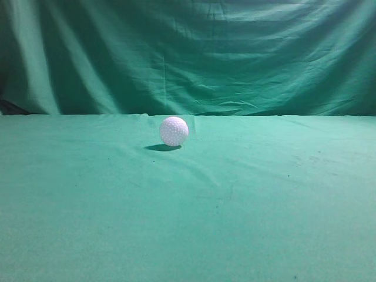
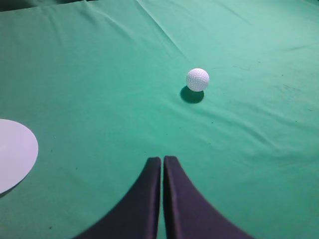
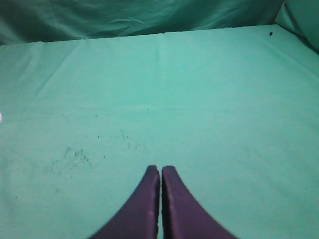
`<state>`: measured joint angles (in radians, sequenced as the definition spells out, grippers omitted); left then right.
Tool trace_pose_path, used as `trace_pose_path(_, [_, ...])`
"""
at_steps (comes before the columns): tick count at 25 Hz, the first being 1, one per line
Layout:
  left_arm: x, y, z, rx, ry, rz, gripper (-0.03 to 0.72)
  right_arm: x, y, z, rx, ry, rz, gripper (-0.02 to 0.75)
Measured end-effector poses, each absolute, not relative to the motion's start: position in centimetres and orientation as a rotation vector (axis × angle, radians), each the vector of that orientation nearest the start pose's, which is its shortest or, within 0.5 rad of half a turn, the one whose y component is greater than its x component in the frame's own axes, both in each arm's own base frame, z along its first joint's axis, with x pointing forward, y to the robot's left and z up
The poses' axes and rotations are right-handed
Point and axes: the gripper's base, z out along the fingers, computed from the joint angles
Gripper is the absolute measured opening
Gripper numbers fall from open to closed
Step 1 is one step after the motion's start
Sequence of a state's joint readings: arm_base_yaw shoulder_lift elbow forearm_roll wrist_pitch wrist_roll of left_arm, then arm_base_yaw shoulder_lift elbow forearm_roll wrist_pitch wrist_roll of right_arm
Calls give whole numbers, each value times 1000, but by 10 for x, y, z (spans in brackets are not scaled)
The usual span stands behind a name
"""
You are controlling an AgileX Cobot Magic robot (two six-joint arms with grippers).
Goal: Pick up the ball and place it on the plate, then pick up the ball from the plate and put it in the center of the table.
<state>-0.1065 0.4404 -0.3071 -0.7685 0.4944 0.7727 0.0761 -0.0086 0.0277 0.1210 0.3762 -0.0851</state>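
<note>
Left wrist view: the left gripper (image 2: 163,160) has its fingers (image 2: 149,189) pressed together, holding nothing, above the tabletop (image 2: 99,74). The ball (image 2: 197,79) sits on the cloth well ahead of them. Only this view shows the plate (image 2: 15,152), far left of the ball. The right gripper (image 3: 160,169) is likewise closed and empty. The exterior view shows neither gripper.

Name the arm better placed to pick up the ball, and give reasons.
Left, probably. The left gripper, shut, has the ball ahead of it on the table, with the plate nearby. The right gripper, also shut, faces bare cloth.
</note>
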Motion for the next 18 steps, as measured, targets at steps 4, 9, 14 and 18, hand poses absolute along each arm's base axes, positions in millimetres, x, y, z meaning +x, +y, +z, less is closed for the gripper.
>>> trace_pose_path(4, [75, -38, 261, 402, 1850, -332, 0, 52, 8, 171, -76, 1876, 113, 0])
trace_pose_path(9, [48, -31, 261, 421, 1676, -215, 0, 52, 8, 171, -76, 1876, 113, 0])
trace_pose_path(14, [41, -24, 239, 325, 1585, -186, 0, 52, 8, 171, -76, 1876, 113, 0])
trace_pose_path(18, [48, -21, 218, 275, 1616, -177, 0, 52, 8, 171, -76, 1877, 113, 0])
